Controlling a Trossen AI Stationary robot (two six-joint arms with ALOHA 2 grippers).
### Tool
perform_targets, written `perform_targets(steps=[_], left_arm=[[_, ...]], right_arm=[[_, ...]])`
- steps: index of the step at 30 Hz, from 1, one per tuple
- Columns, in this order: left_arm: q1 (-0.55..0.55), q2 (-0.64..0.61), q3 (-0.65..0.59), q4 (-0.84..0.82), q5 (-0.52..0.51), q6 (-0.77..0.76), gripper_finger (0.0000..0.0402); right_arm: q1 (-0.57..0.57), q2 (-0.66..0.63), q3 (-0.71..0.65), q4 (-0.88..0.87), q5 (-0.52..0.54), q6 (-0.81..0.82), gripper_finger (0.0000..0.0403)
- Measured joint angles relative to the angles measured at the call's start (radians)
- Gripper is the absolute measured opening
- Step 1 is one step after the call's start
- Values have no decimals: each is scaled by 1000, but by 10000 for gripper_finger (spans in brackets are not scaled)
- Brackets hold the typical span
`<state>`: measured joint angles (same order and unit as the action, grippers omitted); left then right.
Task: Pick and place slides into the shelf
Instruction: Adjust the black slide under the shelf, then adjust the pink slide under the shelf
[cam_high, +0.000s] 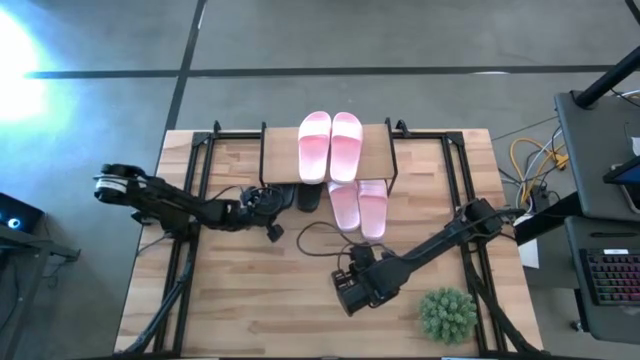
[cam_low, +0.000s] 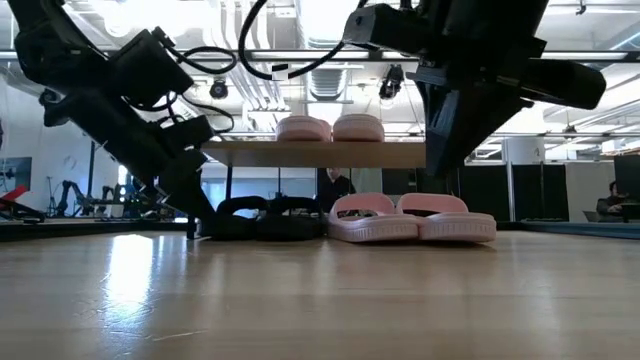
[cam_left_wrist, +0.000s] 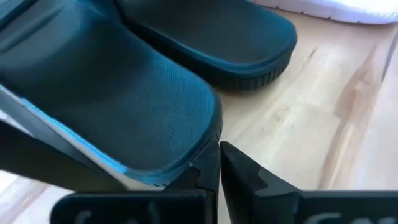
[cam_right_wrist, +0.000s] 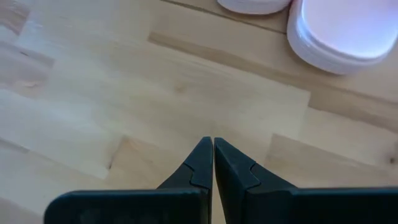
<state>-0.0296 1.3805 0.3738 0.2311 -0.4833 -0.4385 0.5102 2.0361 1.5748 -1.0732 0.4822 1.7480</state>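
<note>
**Inspector:** While the left gripper (cam_high: 272, 200) sits at the shelf's left front corner, what crowds it?

**Assistant:** Two black slides (cam_low: 262, 218) lie side by side under the shelf (cam_high: 376, 156), left of centre. In the left wrist view the fingers are pressed together, tips touching the rim of the nearer black slide (cam_left_wrist: 118, 93), with nothing between them. The second black slide (cam_left_wrist: 211, 31) lies just beyond. The shelf's black leg (cam_low: 190, 205) stands close beside the arm.

**Inspector:** And the pink ones?

**Assistant:** One pink pair (cam_high: 331, 145) rests on the top board, side by side. Another pink pair (cam_high: 359, 207) lies on the table, sticking out from under the shelf's front edge, just right of the black slides.

**Inspector:** Right arm?

**Assistant:** The right gripper (cam_high: 349, 290) hangs over bare table, well in front of the lower pink pair. Its fingers (cam_right_wrist: 200, 163) are closed together, holding nothing. A black cable (cam_high: 315, 240) loops between it and the slides.

**Inspector:** Edges and open room?

**Assistant:** A green plant ball (cam_high: 447, 314) sits near the front right corner, just beside the right arm. Black frame rails (cam_high: 190, 190) run along both table sides. The front left of the table (cam_high: 250, 310) is open wood.
</note>
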Motion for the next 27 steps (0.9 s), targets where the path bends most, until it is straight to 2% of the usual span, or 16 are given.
perform_targets(steps=[5, 10, 13, 17, 27], left_arm=[[-1, -14, 0, 3, 69, -7, 0], [-21, -53, 4, 20, 319, -103, 0], [-67, -98, 4, 79, 444, -113, 0], [-153, -186, 3, 118, 463, -132, 0], [-280, -389, -1, 120, 379, -211, 0]], right_arm=[[-11, 0, -10, -1, -53, 44, 8], [-70, 0, -44, 12, -139, 54, 8], [-123, 0, -66, 61, -157, -41, 8], [-191, 0, -98, 134, -167, -193, 8], [-279, 0, -188, 151, -123, -378, 8]])
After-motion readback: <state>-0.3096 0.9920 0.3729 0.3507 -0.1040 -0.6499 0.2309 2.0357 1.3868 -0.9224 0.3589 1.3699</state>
